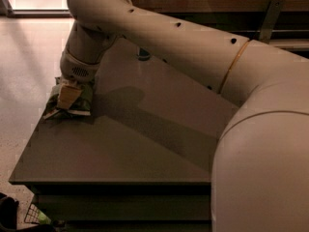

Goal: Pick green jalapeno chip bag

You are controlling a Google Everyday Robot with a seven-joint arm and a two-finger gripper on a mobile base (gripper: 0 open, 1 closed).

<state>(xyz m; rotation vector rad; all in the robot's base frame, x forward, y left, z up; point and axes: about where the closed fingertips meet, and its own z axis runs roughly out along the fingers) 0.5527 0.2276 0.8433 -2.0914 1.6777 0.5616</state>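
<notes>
The green jalapeno chip bag (pixel 83 100) lies crumpled at the left edge of the dark table (pixel 125 149), olive green with a pale bottom edge. My gripper (pixel 68 96) points down from the cream arm and is pressed into the middle of the bag, with green foil showing on both sides of it. The wrist covers the top of the bag.
A small dark object (pixel 143 55), partly hidden behind my arm, stands at the table's back. My arm's large elbow fills the right side. The table's left edge drops to the pale floor (pixel 24 57). A wire basket (pixel 34 215) sits below the front left corner.
</notes>
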